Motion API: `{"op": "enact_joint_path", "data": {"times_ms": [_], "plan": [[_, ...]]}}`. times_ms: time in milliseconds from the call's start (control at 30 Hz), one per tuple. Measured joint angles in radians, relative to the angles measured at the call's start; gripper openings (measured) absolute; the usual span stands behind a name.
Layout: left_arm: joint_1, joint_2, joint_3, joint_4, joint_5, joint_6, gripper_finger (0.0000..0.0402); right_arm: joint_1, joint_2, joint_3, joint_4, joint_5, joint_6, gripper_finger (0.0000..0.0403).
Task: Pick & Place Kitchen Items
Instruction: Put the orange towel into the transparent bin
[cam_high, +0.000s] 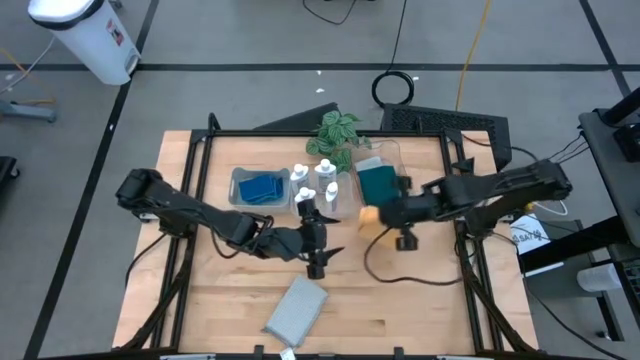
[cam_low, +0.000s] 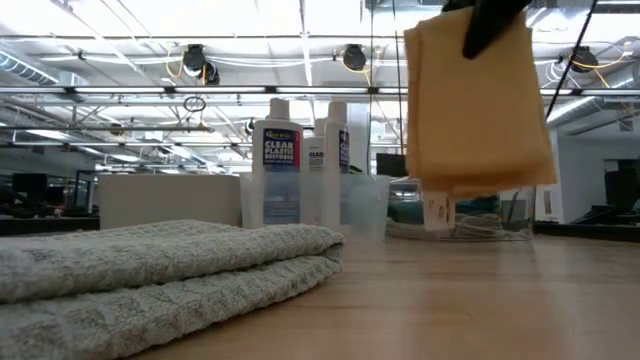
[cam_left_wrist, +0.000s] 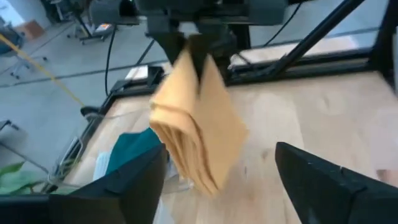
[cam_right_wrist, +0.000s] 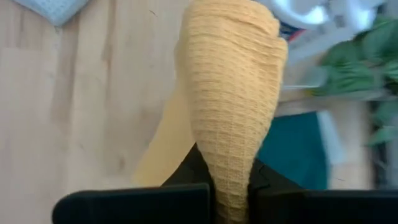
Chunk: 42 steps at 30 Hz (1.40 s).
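A folded orange cloth (cam_low: 475, 110) hangs in the air over the table's middle right, with my right gripper (cam_right_wrist: 230, 202) shut on its top. My left gripper (cam_left_wrist: 221, 155) stands open a short way to the cloth's left, pointing at it, with nothing between its fingers. A folded pale grey-blue cloth (cam_high: 297, 308) lies flat on the table near the front edge. White squeeze bottles (cam_high: 328, 178) stand at the back, between a clear bin of blue sponges (cam_high: 262, 187) and a clear bin holding a dark green cloth (cam_high: 378, 182). My right gripper pinches the orange cloth's bunched upper edge (cam_right_wrist: 231, 177) between its two fingers, several layers together. The fingers (cam_low: 488, 30) come from above, slanting down. The cloth hangs below them in loose folds, its lower end (cam_left_wrist: 208, 177) clear of the table.
A green leafy plant (cam_high: 335, 130) stands at the table's far edge behind the bins. Bare wood (cam_high: 430, 300) lies at the front right and front left. A black frame (cam_high: 300, 135) runs round the tabletop.
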Motion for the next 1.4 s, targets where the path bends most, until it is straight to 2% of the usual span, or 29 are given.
{"op": "enact_joint_path", "data": {"times_ms": [100,267,567,733,933,1033,1167,1233,1400], "plan": [[-0.005,-0.016,0.000,0.002,0.005,0.016,0.0318,-0.016,-0.062,0.001,-0.048,0.028,-0.073,0.0004],[-0.003,-0.018,0.000,0.023,0.007,0.011,0.0332,-0.063,-0.136,0.000,-0.096,0.027,-0.294,0.0003],[-0.002,-0.018,0.000,0.021,0.007,0.014,0.0326,-0.206,-0.152,-0.007,-0.085,0.022,-0.561,0.0003],[0.000,-0.018,0.000,0.022,0.007,0.014,0.0331,-0.324,-0.149,-0.080,0.003,0.024,-0.709,0.0002],[0.000,-0.018,0.000,0.021,0.007,0.014,0.0324,-0.488,-0.149,-0.196,0.232,0.019,-0.907,0.0002],[0.000,-0.018,0.000,0.021,0.007,0.012,0.0326,-0.571,-0.149,-0.258,0.334,-0.070,-0.996,0.0002],[0.000,-0.018,0.000,0.021,0.007,0.014,0.0331,-0.674,-0.146,-0.344,0.433,-0.208,-1.034,0.0003],[0.000,-0.018,0.000,0.021,0.007,0.014,0.0330,-0.707,-0.143,-0.385,0.453,-0.208,-1.050,0.0003],[0.000,-0.018,0.000,0.016,0.007,0.014,0.0323,-0.713,-0.168,-0.415,0.451,-0.108,-1.066,0.0003]]}}
